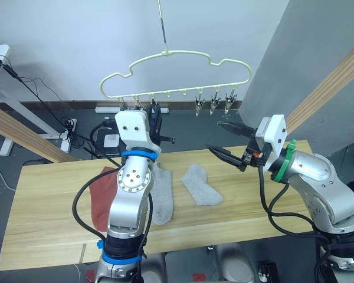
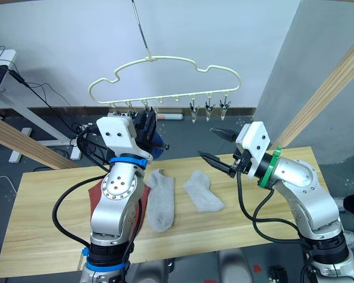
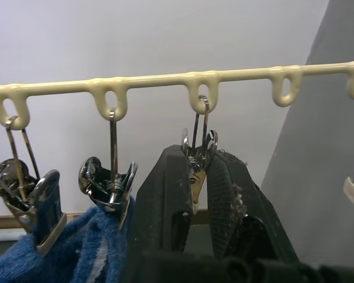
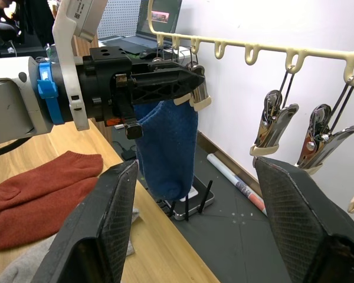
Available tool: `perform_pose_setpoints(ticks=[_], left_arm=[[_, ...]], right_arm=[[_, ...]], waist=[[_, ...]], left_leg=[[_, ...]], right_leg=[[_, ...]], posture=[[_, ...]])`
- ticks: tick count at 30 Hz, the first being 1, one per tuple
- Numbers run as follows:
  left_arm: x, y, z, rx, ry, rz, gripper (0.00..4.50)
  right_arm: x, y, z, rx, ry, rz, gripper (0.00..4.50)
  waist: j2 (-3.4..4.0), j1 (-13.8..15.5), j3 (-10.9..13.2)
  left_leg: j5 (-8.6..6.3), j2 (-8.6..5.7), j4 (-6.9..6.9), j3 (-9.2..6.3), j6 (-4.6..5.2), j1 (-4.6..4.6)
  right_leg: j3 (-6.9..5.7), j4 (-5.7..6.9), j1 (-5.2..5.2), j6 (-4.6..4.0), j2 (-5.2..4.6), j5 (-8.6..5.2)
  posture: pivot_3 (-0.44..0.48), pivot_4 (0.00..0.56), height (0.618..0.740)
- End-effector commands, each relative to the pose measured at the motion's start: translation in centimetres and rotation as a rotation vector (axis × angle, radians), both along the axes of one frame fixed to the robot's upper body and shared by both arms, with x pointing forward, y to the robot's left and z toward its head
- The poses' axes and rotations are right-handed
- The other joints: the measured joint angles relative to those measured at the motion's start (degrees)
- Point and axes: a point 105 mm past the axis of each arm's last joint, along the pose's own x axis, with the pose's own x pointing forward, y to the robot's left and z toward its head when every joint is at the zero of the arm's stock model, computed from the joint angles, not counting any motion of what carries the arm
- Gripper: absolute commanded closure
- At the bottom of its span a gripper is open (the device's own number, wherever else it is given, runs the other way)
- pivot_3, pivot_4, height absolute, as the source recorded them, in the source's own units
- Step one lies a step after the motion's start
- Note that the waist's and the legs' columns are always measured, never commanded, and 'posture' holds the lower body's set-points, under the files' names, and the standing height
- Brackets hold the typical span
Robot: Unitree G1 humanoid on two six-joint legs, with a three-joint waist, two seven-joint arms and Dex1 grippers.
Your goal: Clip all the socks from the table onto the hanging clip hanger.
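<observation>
The pale yellow clip hanger [image 1: 189, 52] hangs above the table's far edge. My left gripper [image 3: 194, 162] is raised to it, shut on one metal clip [image 3: 199, 138] under the bar. A blue sock [image 4: 165, 147] hangs right beside that clip, held in the neighbouring clip [image 3: 109, 188]. On the table [image 1: 253, 206] lie two light grey socks [image 1: 202, 186] [image 1: 162, 197] and a rust-red sock [image 1: 103, 194], partly hidden by my left arm. My right gripper [image 1: 214, 135] hovers open above the table's right half, empty, right of the left gripper and below the free clips [image 1: 213, 103].
Thick wooden poles slant past on the right [image 1: 330, 82] and the left [image 1: 23, 135]. Cables and a power strip [image 1: 106, 109] lie on the floor behind the table. A grey panel [image 1: 307, 53] stands at the back right.
</observation>
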Motion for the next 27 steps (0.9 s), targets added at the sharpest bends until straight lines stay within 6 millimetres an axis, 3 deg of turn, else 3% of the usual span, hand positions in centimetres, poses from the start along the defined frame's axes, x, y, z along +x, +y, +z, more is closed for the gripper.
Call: perform_pose_setpoints(ticks=[1,4,25,27], left_arm=[[-0.72,-0.27,1.26,-0.018,-0.060,-0.029,3.48],[-0.66,-0.07,1.31,0.002,-0.064,-0.001,2.65],[-0.45,0.23,1.31,-0.004,-0.055,0.036,2.65],[-0.44,0.22,1.38,-0.002,-0.060,0.037,3.04]], right_arm=[[-0.79,0.36,0.92,-0.002,-0.046,0.025,1.26],[-0.80,0.28,0.85,-0.004,-0.045,0.023,1.26],[-0.76,0.18,0.98,-0.005,-0.045,0.022,1.26],[-0.73,0.15,0.97,-0.006,-0.045,0.021,1.26]], waist=[[0.00,0.00,0.00],[0.00,0.00,0.00],[0.00,0.00,0.00],[0.00,0.00,0.00]], left_leg=[[0.00,0.00,0.00,0.00,0.00,0.00],[0.00,0.00,0.00,0.00,0.00,0.00],[0.00,0.00,0.00,0.00,0.00,0.00],[0.00,0.00,0.00,0.00,0.00,0.00]], right_leg=[[0.00,0.00,0.00,0.00,0.00,0.00],[0.00,0.00,0.00,0.00,0.00,0.00],[0.00,0.00,0.00,-0.01,0.00,0.00],[0.00,0.00,0.00,0.00,0.00,0.00]], posture=[[-0.161,0.349,0.740],[-0.161,0.349,0.740],[-0.159,0.348,0.740],[-0.159,0.348,0.740]])
